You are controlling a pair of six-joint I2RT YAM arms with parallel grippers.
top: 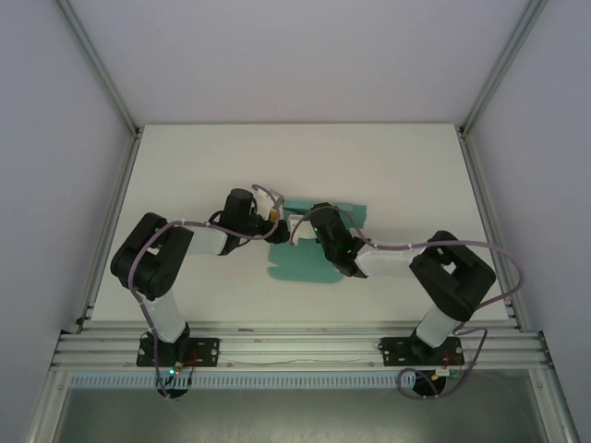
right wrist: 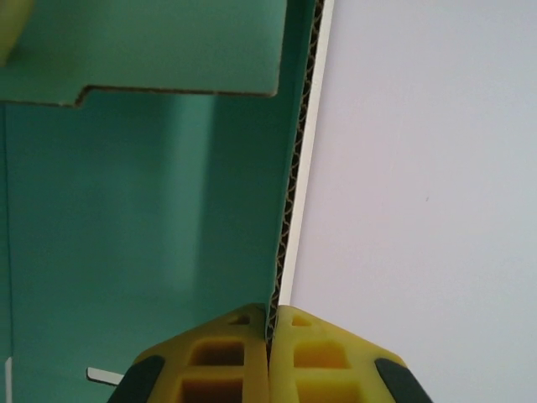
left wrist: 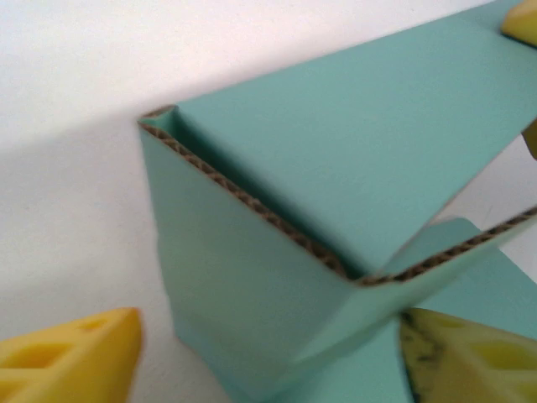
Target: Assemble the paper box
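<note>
The paper box point(top: 297, 268) is teal-green corrugated card, partly folded, lying mid-table between both arms. In the left wrist view a folded corner of the box point(left wrist: 336, 168) stands up with its brown fluted edge showing. My left gripper point(left wrist: 268, 336) is open, its yellow fingers point(left wrist: 75, 353) set wide on either side of that corner. In the right wrist view an upright wall of the box point(right wrist: 143, 210) runs away from the camera. My right gripper point(right wrist: 270, 323) is shut on that wall's near edge. From above, the left gripper point(top: 277, 223) and right gripper point(top: 319, 221) meet over the card.
The white table point(top: 203, 175) extends behind and to both sides of the card. Aluminium frame posts point(top: 111, 212) and grey walls enclose the left, right and back. A rail point(top: 295, 346) carries both arm bases at the near edge.
</note>
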